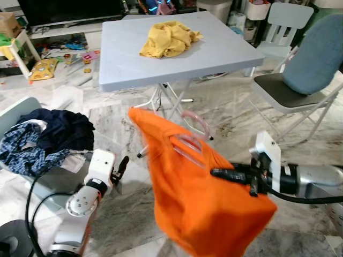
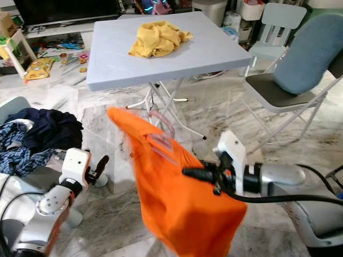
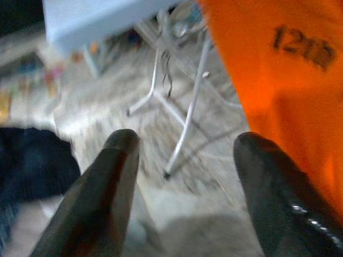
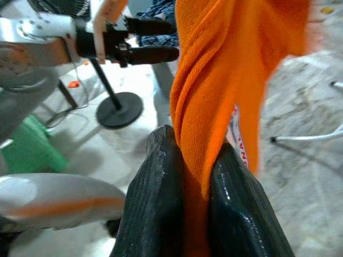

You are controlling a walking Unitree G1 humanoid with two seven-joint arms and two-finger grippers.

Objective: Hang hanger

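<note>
Open marble-patterned floor point(image 1: 128, 209) below both arms, bounded ahead by the white metal legs point(image 1: 161, 101) of a pale blue square folding tabletop point(image 1: 214, 51). Crumpled yellow cloth point(image 1: 167, 38) heaped near the far middle of that tabletop, well back from its near edge. Grey folding chair with a blue-grey backrest point(image 1: 311, 64) off the tabletop's right corner; white plastic chair point(image 1: 284, 24) farther back. Pile of dark navy and blue-checked clothes point(image 1: 43, 136) on a grey seat at the left edge of the floor space.

Bright orange fabric shirt point(image 1: 198, 198) held up in mid-air between the two arms, blurred, draped in a broad hanging sheet with dark print reading "12th" visible in the left wrist view. Clear pinkish plastic hanger point(image 1: 190, 142) threaded at the shirt's upper part, its hook point(image 1: 198, 120) rising above the collar, in front of the tabletop's near edge and below its level.

Right pincer point(image 4: 193, 176) clamped on a twisted fold of the orange shirt, cloth squeezed tight between both black fingers point(image 4: 155, 214), a white label peeking beside them. Left pincer point(image 3: 185, 166) spread wide with nothing between its fingers point(image 3: 107, 182), just beside the shirt's left edge, not touching it as far as can be seen.
</note>
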